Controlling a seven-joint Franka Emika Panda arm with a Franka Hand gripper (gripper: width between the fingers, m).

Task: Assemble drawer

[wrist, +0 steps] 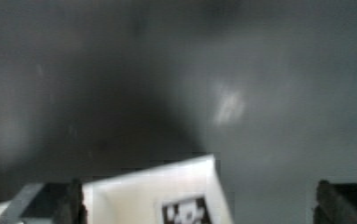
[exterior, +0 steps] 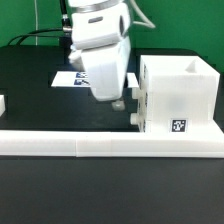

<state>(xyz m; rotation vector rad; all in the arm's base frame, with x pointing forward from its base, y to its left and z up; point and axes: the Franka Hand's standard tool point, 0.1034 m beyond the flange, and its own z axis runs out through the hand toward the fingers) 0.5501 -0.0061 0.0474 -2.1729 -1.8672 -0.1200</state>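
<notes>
One drawer casing (exterior: 176,96) sits at 3 o'clock on the bench (exterior: 30,80), against the rail (exterior: 110,143). Fingers (wrist: 65,200) spread wide, holding nothing. Judged light, rigid, slick plastic; grip a thin wall edge.

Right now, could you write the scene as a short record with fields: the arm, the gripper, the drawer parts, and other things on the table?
arm: white, over the black table, near the middle of the exterior view
gripper: low, just beside the casing; open
casing: white, open at the top, one tag on its front, at the exterior view's right
rail: long, low, white, in front of the casing
marker board: flat, behind the arm
wrist view: a white tagged part between the fingers
</notes>
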